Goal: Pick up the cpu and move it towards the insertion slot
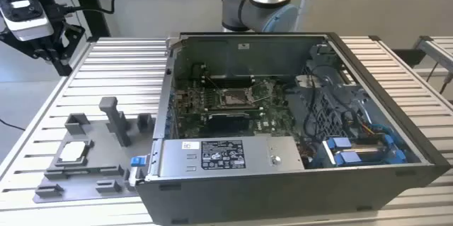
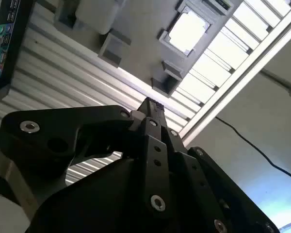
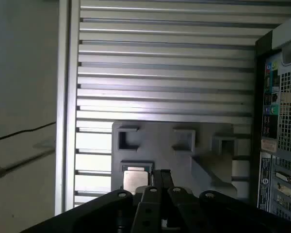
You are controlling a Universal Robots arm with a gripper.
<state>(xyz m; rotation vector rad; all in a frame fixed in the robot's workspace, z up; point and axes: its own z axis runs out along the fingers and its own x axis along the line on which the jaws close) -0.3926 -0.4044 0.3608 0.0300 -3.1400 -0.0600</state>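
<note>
Twice, in both wrist views, saw the gripper (image 3: 161, 175) clenched on nothing, tips (image 3: 156, 178) pressed together, hanging above the grey holder (image 1: 106, 158) and well apart from the chip (image 1: 73, 151). Found that chip seated flat in the holder, toward its side at the exterior view's left, silvery top up, untouched, hemmed by grey blocks (image 1: 76, 122) with a taller post (image 1: 116, 122) just beside. Placed the socket (image 1: 234, 97) deep inside the open computer case (image 1: 283, 194), dark centre ringed by green board, well apart from the chip, across a stretch of ribbed table (image 1: 106, 72). Judged the pick not yet begun. Feared several slips from here: a descent with tips closed, pressing on the chip's top instead of straddling it; a spread too narrow or off-centre, nudging the chip askew in its seat or clipping a block; a pinch on such thin edges, giving little purchase and letting the chip tilt or drop on the lift. Reckoned also on trouble in the carry: too low a path, striking the post or the case's near wall, owing to the socket sitting well below the rim.
</note>
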